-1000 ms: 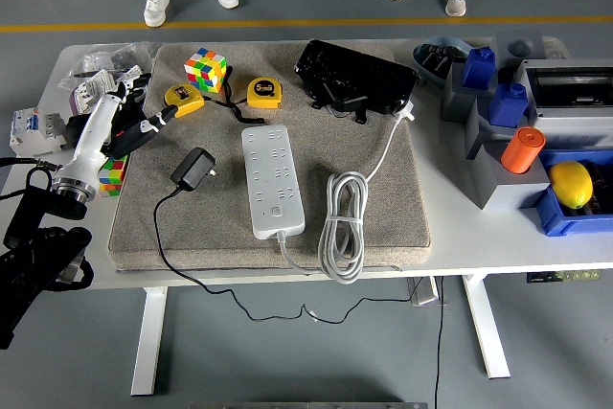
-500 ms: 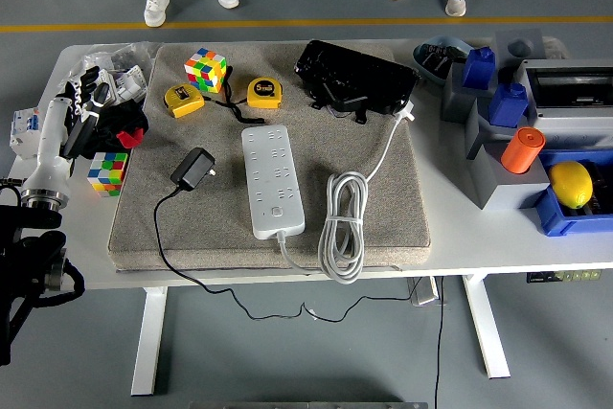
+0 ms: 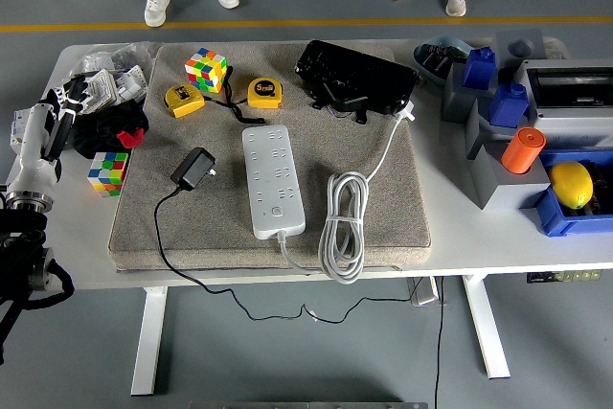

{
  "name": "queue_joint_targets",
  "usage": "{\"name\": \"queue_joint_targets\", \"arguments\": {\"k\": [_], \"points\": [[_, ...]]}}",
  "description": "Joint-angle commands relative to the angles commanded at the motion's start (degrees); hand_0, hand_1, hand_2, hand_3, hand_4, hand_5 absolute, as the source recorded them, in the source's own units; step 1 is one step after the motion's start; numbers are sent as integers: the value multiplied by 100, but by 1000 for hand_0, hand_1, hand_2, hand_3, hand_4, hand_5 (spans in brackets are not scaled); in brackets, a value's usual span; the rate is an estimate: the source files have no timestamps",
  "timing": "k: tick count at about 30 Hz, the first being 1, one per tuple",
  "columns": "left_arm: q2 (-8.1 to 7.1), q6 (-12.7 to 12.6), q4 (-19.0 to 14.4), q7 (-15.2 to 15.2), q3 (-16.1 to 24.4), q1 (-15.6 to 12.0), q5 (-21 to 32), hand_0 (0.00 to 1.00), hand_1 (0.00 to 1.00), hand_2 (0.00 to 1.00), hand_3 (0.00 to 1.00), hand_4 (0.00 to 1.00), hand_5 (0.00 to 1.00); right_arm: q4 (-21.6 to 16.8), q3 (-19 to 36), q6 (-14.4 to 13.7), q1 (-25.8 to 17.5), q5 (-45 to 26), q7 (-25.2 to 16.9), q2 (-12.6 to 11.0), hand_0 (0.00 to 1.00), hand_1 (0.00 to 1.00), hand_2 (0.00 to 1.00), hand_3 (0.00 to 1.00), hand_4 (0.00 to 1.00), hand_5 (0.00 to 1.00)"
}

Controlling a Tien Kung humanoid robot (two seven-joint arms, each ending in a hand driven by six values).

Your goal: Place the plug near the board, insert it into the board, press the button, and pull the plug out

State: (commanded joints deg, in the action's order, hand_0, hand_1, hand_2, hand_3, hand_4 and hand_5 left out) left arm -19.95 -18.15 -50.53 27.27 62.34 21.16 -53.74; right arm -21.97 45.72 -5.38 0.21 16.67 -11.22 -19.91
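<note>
- Reaching in from the left edge, the robot's left hand [image 3: 59,102] hovers over the table's far-left corner, its white forearm running down to a black arm at the lower left; the fingers are too small and cluttered against the background to tell whether they are apart or together, and it holds nothing that can be made out.
- Just beside the hand lies a dark heap with a red piece [image 3: 113,129], and near that a multicoloured cube [image 3: 107,171] rests on the white table [image 3: 479,237].
- A grey mat [image 3: 374,227] covers the middle of the table.
- On the mat's left part lies the black plug [image 3: 192,168] — an adapter block, its thin black cord trailing off the near edge. It sits near the board, apart from it and not inserted.
- The white power board [image 3: 273,179] lies lengthwise at the mat's centre, its button towards the near end.
- Right of the board is a coiled white cable [image 3: 343,227].
- At the far side sit a second colour cube [image 3: 205,70], two yellow tape measures [image 3: 265,92] and a black case [image 3: 354,77].
- The right arm is out of view.
</note>
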Motion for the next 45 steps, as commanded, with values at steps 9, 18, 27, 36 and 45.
{"name": "queue_joint_targets", "arguments": {"k": [9, 18, 27, 36, 45], "points": [[-40, 63, -17, -59, 266, -33, 0, 803, 812, 804, 795, 908, 939, -2, 16, 7, -22, -10, -1, 9, 714, 714, 699, 597, 998, 612], [-89, 88, -51, -72, 436, -20, -30, 804, 808, 802, 791, 890, 930, -10, 49, 1, -19, 10, -12, 12, 713, 714, 700, 597, 998, 616], [-117, 116, -48, -78, 472, -41, -31, 804, 808, 801, 790, 889, 932, -12, 66, 3, -52, 5, -14, 22, 713, 714, 700, 599, 998, 616], [-112, 127, -60, -82, 546, -31, -43, 804, 805, 800, 789, 888, 936, -13, 85, -1, -52, 6, -12, 21, 712, 714, 700, 600, 998, 618], [-111, 130, -76, -80, 554, -15, -30, 804, 806, 800, 788, 888, 938, -26, 110, 1, -66, 10, -16, 17, 713, 714, 700, 601, 998, 618]]}}
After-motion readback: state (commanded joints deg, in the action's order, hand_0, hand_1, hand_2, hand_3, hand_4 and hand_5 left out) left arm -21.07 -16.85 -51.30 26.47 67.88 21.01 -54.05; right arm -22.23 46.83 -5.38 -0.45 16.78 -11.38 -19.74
